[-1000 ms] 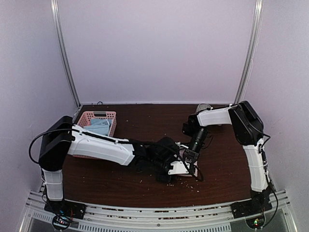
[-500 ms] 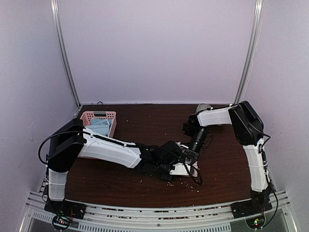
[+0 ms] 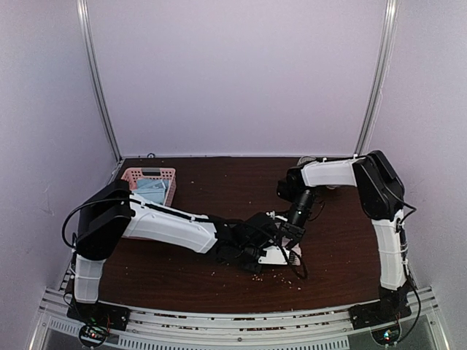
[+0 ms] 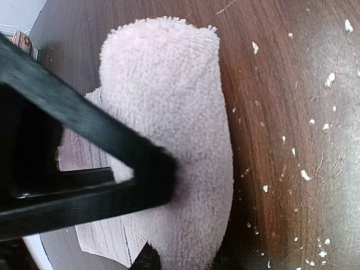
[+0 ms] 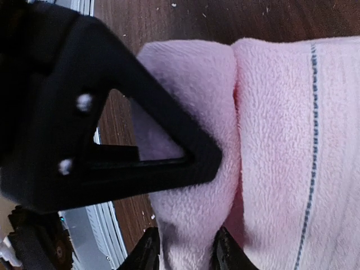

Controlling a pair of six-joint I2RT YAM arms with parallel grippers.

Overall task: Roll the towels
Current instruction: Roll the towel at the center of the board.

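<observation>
Mid-table, your pink towel is half rolled; left gripper and right gripper both pinch it, nearly closed. Next, I'd roll evenly onward.

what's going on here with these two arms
Both arms meet over a pink towel. Part of it is rolled up, and the left fingers and right fingers each sit against that roll. The rest of the towel lies flat. Whether either arm is actually gripping the roll is unclear.
</observation>
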